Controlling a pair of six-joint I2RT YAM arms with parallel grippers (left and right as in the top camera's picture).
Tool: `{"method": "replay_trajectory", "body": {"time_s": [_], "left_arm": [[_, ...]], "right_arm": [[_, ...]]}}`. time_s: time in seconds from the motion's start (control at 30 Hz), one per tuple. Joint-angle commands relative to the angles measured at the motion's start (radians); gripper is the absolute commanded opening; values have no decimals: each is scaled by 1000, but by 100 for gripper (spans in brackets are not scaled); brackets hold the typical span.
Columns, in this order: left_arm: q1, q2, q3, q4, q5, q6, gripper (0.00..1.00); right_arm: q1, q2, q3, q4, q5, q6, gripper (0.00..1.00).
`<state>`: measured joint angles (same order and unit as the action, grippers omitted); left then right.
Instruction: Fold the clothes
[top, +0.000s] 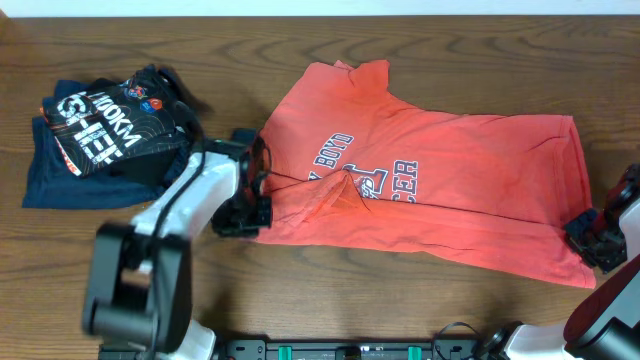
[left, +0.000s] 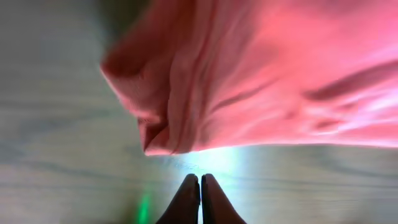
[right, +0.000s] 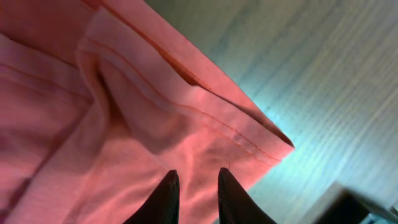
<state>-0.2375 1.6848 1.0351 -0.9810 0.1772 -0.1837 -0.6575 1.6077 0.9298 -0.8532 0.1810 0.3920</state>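
Observation:
The coral-red shirt (top: 450, 190) lies spread on the wooden table (top: 420, 40), logo side up and bunched into creases near its lettering. My left gripper (top: 256, 213) sits at the shirt's left edge. In the left wrist view its fingers (left: 200, 178) are shut with nothing between them, over bare wood just short of a rumpled fold of the shirt (left: 261, 74). My right gripper (top: 590, 238) is at the shirt's lower right corner. In the right wrist view it (right: 196, 172) stands open by a narrow gap over the hemmed corner of the shirt (right: 93, 124).
A pile of navy and black garments (top: 105, 135) with white lettering lies at the far left, close behind the left arm (top: 190, 205). Bare wood runs along the back edge and in front of the shirt.

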Motion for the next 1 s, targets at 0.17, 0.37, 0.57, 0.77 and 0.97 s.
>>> {"method": "replay_trajectory", "body": {"time_s": [0.17, 0.37, 0.57, 0.77, 0.97], "left_arm": [[1, -200, -1, 247, -2, -7, 6], [0, -119, -2, 280, 103, -40, 6], [1, 4, -2, 269, 111, -74, 6], [1, 88, -2, 249, 110, -81, 6], [3, 113, -25, 224, 92, -82, 6]], "right_arm": [[-2, -93, -8, 82, -335, -219, 30], [-2, -163, -8, 103, -471, -296, 37], [-2, -170, -8, 82, -470, -296, 38], [-2, -170, -8, 79, -470, -296, 38], [-2, -170, -8, 79, -470, -297, 38]]}}
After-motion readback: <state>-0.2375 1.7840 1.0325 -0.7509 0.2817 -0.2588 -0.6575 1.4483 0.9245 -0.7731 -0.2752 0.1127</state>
